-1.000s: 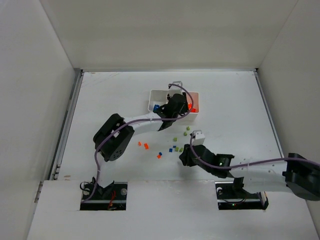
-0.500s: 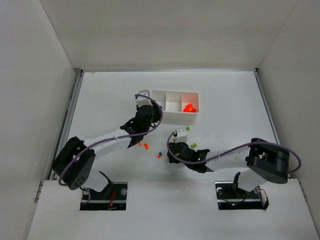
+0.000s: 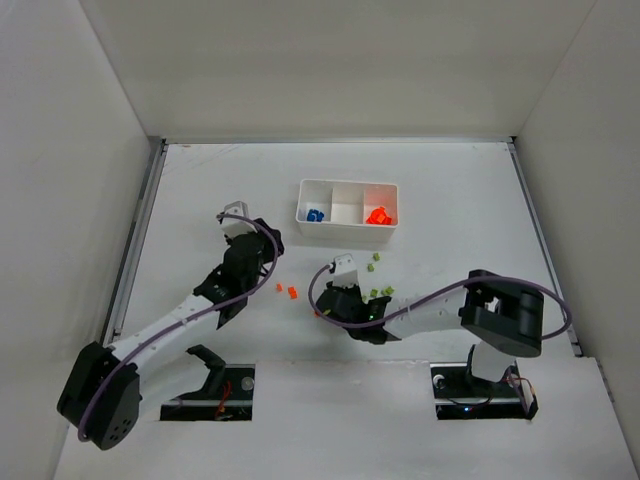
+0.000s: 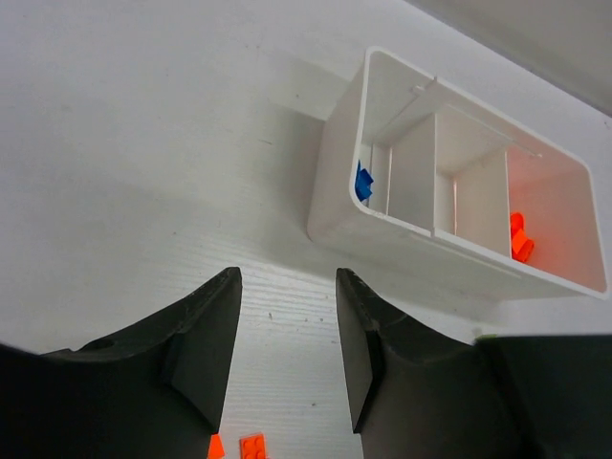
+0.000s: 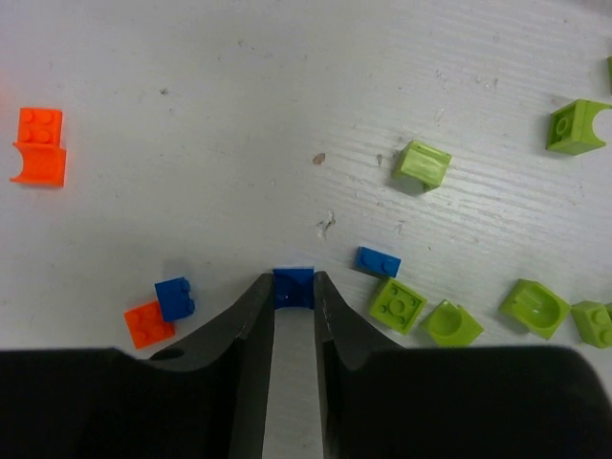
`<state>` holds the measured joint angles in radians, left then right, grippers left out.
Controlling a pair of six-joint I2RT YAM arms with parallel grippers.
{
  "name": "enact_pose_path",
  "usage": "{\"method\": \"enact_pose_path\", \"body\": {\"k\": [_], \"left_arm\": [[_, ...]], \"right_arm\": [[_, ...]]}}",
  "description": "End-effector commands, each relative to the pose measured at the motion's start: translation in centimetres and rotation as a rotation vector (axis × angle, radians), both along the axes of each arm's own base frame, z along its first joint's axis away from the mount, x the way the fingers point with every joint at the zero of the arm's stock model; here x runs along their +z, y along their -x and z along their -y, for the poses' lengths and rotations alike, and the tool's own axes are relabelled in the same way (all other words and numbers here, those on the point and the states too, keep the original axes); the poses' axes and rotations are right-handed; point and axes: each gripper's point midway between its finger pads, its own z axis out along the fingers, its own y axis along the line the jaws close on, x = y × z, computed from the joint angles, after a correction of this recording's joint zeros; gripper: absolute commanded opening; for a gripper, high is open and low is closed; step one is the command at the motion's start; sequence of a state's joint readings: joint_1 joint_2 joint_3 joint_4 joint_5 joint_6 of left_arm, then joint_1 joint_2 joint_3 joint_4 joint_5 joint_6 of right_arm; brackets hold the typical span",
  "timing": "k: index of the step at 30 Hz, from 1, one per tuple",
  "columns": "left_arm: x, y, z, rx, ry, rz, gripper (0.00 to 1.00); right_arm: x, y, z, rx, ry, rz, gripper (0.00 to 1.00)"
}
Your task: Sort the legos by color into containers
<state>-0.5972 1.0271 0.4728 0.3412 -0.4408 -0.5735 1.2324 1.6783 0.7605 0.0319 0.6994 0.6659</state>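
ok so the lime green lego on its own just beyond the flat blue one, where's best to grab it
Come straight down on the lime green lego and pinch its two flat long sides, with the right end effector turned to match its slant. It lies skewed with nothing close by, so there should be room on either side.

The dark fingers (image 5: 251,325) of the right gripper (image 5: 292,283) pinch a small blue plastic brick (image 5: 294,290) at their tips. Just left of them a second blue brick (image 5: 174,297) touches an orange-red brick (image 5: 147,323). To their right lie a flat blue brick (image 5: 379,261) and several yellow-green bricks (image 5: 397,304).
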Motion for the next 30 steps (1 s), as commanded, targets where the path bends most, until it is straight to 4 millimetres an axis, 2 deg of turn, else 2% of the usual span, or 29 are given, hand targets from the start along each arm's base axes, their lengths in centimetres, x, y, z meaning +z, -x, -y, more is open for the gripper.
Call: {"method": "enact_pose_path", "body": {"k": [1, 4, 10, 12, 18, 19, 22, 30], "left_arm": [[0.1, 0.8, -1.2, 0.024, -0.003, 0.009, 0.42], [-0.7, 1.4, -1.8, 0.028, -0.012, -0.006, 0.43], [-2.6, 3.3, -2.2, 0.021, 0.003, -0.039, 0.43], [-3.0, 3.9, -2.1, 0.012, 0.003, -0.052, 0.42], [-5.1, 5.5, -2.7, 0.028, -0.024, -0.095, 0.40], [-5.3, 5.6, -2.7, 0.029, -0.028, -0.102, 0.40], [-6.4, 6.3, -2.7, 0.027, -0.023, -0.130, 0.40], [-8.0, 7.4, -1.9, 0.001, -0.030, -0.165, 0.39]], "right_arm": [[-0.5, 0.2, 0.7, -0.013, 0.077, 0.003, 0.22], [1.6, 0.3, 0.4, -0.018, 0.055, 0.034, 0.17], [6.8, -0.5, -0.9, 0.023, -0.044, 0.077, 0.17], [8.8, -1.8, -1.4, 0.026, -0.096, 0.093, 0.17], [16.7, -9.2, -3.0, 0.024, -0.244, 0.203, 0.17], [17.5, -10.2, -3.4, 0.028, -0.259, 0.213, 0.18], [18.4, -13.2, -4.4, 0.024, -0.263, 0.229, 0.18], [16.6, -19.9, -6.0, -0.024, -0.240, 0.221, 0.22]]}}
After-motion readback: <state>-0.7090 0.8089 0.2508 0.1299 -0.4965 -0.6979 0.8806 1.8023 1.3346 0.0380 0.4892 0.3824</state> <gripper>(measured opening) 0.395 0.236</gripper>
